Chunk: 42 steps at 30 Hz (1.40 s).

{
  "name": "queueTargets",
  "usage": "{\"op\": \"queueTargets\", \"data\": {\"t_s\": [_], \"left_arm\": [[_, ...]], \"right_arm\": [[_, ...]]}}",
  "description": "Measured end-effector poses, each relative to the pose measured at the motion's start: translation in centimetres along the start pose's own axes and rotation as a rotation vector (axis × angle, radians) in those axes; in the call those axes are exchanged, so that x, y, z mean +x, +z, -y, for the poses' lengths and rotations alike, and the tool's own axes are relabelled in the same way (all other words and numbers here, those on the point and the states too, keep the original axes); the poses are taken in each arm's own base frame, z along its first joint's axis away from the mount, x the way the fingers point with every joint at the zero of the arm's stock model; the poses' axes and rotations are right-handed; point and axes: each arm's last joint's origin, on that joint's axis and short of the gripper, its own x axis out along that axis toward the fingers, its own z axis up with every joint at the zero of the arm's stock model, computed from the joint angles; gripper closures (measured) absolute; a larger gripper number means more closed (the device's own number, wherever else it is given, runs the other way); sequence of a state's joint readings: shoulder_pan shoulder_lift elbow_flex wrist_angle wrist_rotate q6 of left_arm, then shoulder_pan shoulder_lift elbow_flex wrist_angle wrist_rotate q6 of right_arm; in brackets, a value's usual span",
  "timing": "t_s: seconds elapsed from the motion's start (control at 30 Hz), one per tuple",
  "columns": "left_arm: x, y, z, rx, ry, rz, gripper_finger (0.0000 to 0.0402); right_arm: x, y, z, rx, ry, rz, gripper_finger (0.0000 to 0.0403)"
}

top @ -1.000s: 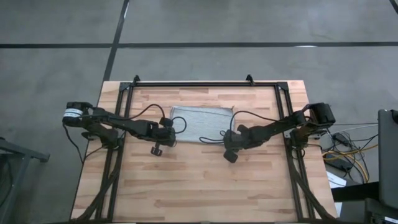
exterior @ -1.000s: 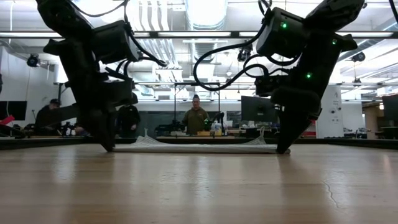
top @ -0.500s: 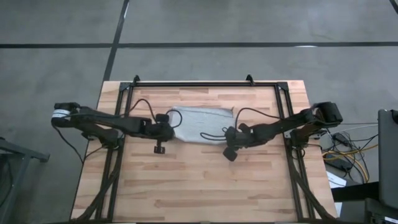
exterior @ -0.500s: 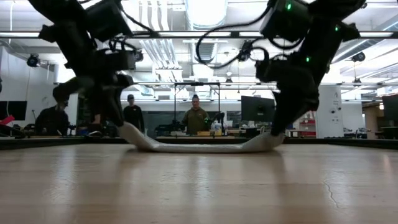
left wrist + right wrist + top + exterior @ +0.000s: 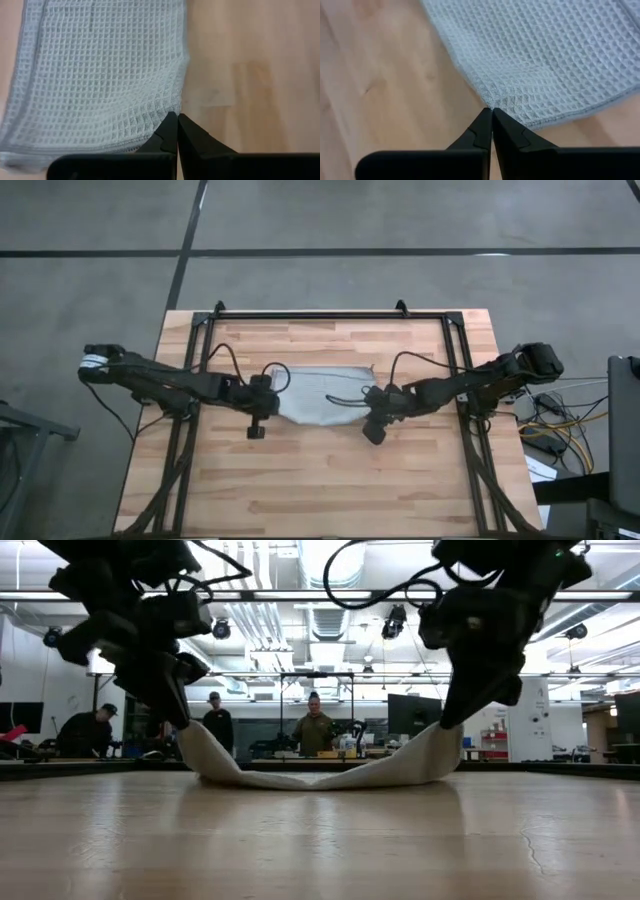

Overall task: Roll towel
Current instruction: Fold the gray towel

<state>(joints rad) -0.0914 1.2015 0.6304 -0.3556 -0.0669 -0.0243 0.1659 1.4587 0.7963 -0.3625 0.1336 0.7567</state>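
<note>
Even, soft light over the high view; the wooden tabletop [image 5: 330, 470] reads clearly with only faint shadows under the arms; down at table height, ceiling strip lights [image 5: 320, 560] blaze white and bloom, so both arms show as near-black silhouettes against the bright room; a pale sheen lies on the tabletop's near edge, which is blurred and out of focus; the wrist views are bright and flat, the towel [image 5: 100, 75] weave crisp, the dark fingers [image 5: 485, 132] featureless, wood slightly soft.
</note>
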Motion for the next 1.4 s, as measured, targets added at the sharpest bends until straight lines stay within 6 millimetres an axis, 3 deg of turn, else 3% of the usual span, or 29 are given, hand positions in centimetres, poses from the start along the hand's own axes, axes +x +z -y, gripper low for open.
{"op": "queueTargets", "data": {"t_s": [0.23,0.43,1.4], "left_arm": [[-0.2,0.5,1.7,-0.135,-0.088,0.051,0.0401],[-0.3,1.0,1.6,-0.212,0.028,0.127,0.0401],[-0.5,0.4,0.4,-0.339,0.332,0.135,0.0401]], "right_arm": [[-0.1,-1.3,-1.4,0.02,0.018,-0.008,0.0395],[-0.3,-1.7,-1.7,0.027,-0.011,0.038,0.0395],[-0.8,0.8,0.6,0.15,-0.163,0.222,0.0395]]}}
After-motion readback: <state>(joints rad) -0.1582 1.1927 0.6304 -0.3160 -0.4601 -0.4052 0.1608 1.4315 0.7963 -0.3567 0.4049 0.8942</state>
